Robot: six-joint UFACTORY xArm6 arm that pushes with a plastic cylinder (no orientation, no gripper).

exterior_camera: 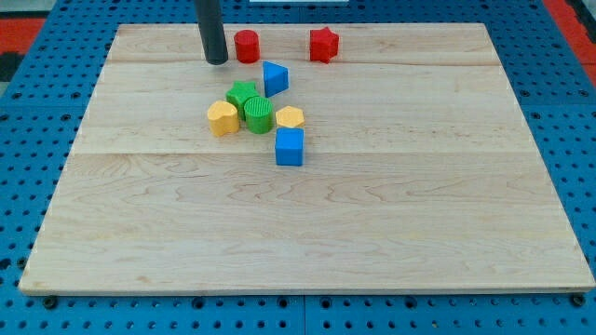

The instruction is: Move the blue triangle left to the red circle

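Blue triangle (275,77) has room leftward; my tip (216,61) beside red circle (247,46).

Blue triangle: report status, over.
My tip at the view's top, just left of the red circle. Blue triangle below-right of circle, apart. Green blocks near the triangle.

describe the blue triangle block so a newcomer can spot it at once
On the light wooden board, find the cluster of coloured blocks left of centre. The blue triangle block sits at its top right edge, below the red circle block. Unlike the blue cube lower down, it is wedge-shaped.
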